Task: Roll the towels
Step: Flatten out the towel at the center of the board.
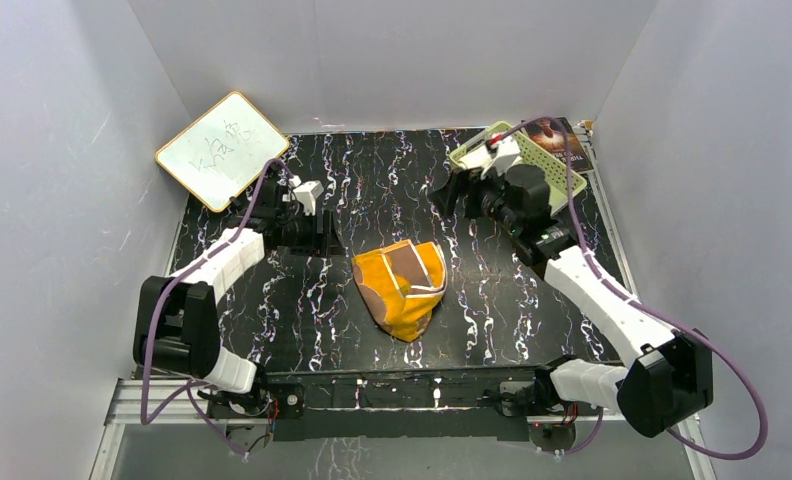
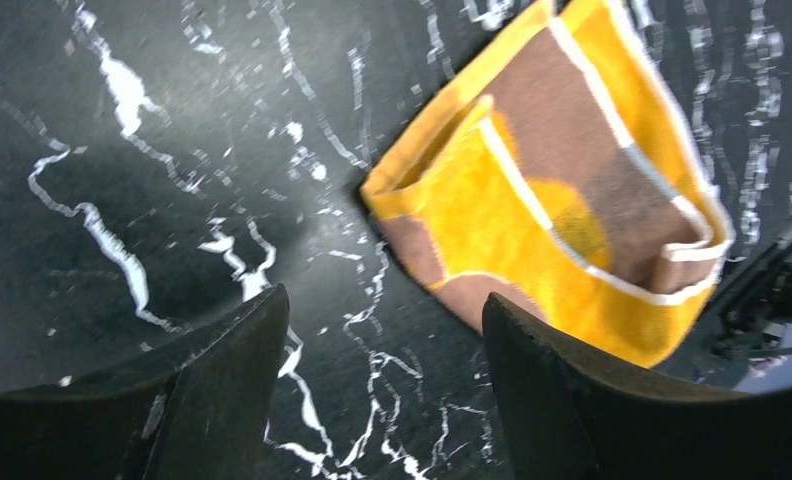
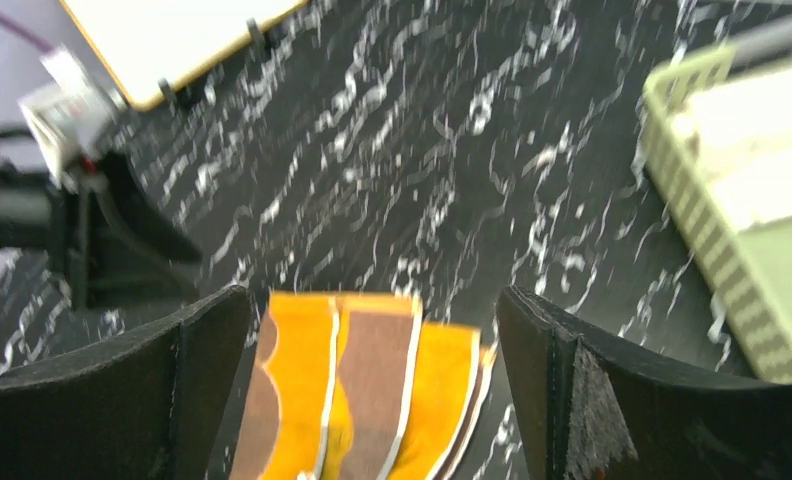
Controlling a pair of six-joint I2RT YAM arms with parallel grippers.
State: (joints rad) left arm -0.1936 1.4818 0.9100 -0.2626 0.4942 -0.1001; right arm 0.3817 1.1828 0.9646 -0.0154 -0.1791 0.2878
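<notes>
The table (image 1: 302, 310) carries a board (image 1: 222, 150) propped at its far left corner and a basket (image 1: 555, 160) at the far right. Both are out of the working middle, probably so the arms can meet there. A cream towel (image 3: 757, 120), or what looks like one, lies inside the basket. The yellow towel (image 1: 402, 288) lies mid-table between the arms, in loose overlapping layers (more a slack bundle than a tight roll, I judge). The left gripper (image 2: 382, 305) sits just beside the towel's left edge with its jaws well apart, bare table and the towel's edge showing between them and nothing held. The right gripper (image 3: 372, 300) hangs beyond the towel's far side with its jaws spread wide and empty.
</notes>
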